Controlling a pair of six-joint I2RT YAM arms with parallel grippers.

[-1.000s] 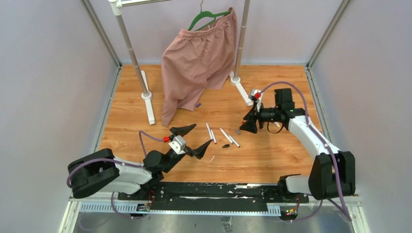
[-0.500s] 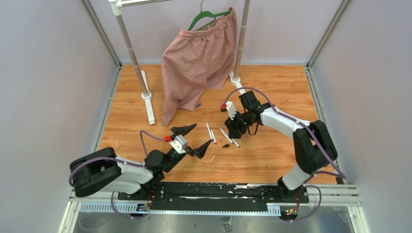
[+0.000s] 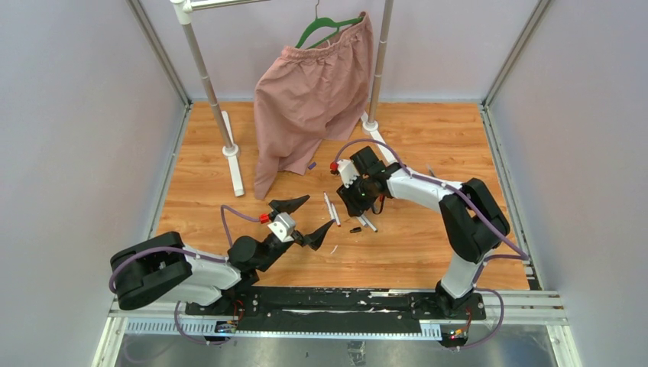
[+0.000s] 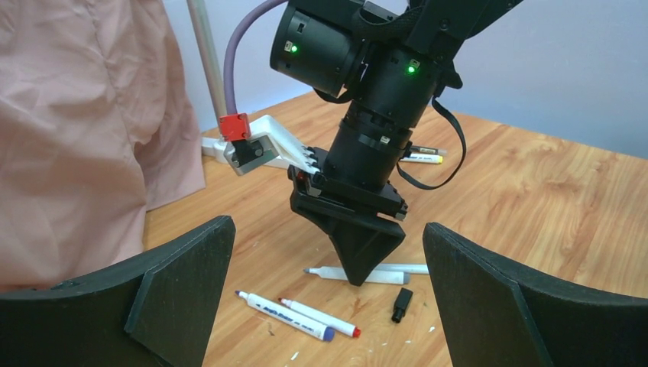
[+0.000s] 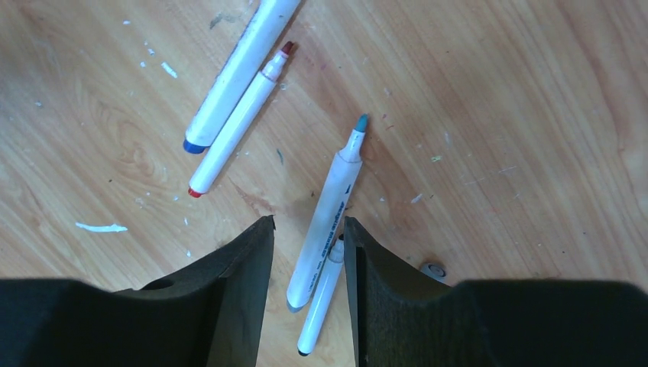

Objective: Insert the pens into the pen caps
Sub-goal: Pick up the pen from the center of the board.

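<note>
Several white pens lie on the wooden floor. My right gripper (image 3: 353, 206) points down over them, open, its jaws straddling a grey-tipped pen (image 5: 328, 214) without closing on it. A thinner white pen (image 5: 321, 313) lies beside that one. A blue-ended pen (image 5: 237, 76) and a red-tipped pen (image 5: 233, 130) lie to the left. A grey cap (image 5: 433, 269) sits just right of the jaws. A black cap (image 4: 401, 304) lies by the right gripper (image 4: 359, 256) in the left wrist view. My left gripper (image 3: 317, 212) is wide open and empty, just left of the pens.
Pink shorts (image 3: 313, 99) hang on a green hanger from a white garment rack (image 3: 206, 84) at the back. A purple cap (image 3: 312, 165) lies by the shorts' hem. A yellow-ended pen (image 4: 424, 158) lies farther back. Grey walls enclose the floor.
My right arm has swung left from the right side and lowered its open gripper over the pens. The left arm has stayed still.
</note>
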